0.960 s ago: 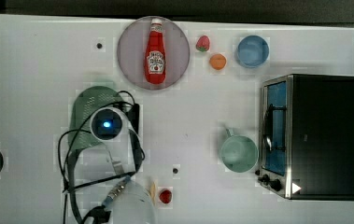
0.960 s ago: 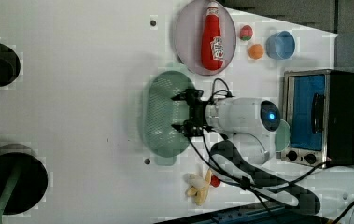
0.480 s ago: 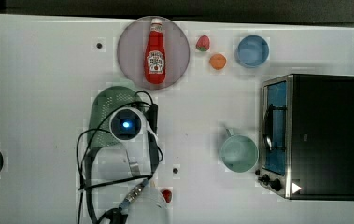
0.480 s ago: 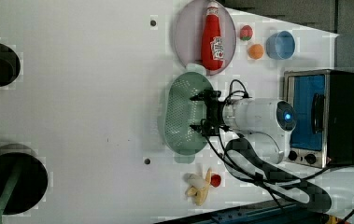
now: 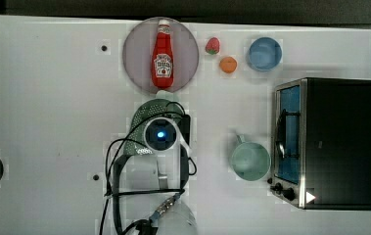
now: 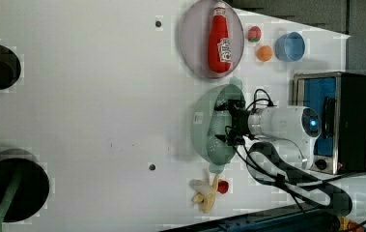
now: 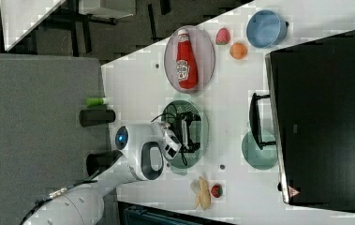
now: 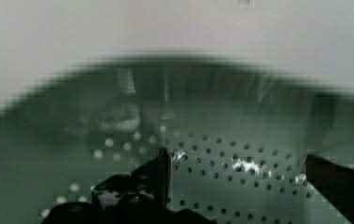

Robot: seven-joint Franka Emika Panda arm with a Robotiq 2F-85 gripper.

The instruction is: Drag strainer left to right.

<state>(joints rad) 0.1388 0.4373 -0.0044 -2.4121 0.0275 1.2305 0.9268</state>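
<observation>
I read the top view from its left to its right. On the white surface [image 5: 51, 98] a round grey plate [image 5: 134, 63] carries one red ketchup bottle [image 5: 163, 56] lying flat. Just below the plate in the top view sits the one strainer [image 5: 146, 110], near the middle of the surface, its green holed basin partly hidden under my arm. The end effector [image 6: 229, 121] is down inside the basin; in the wrist view its fingers [image 8: 158, 175] stand wide apart over the holes, released, gripping nothing. Further to the top view's right lie one strawberry [image 5: 212, 45] and one orange [image 5: 228, 64], then one blue bowl [image 5: 265, 54], which looks bare inside. One green mug [image 5: 250, 160] stands just beside the one toaster oven [image 5: 330, 142].
</observation>
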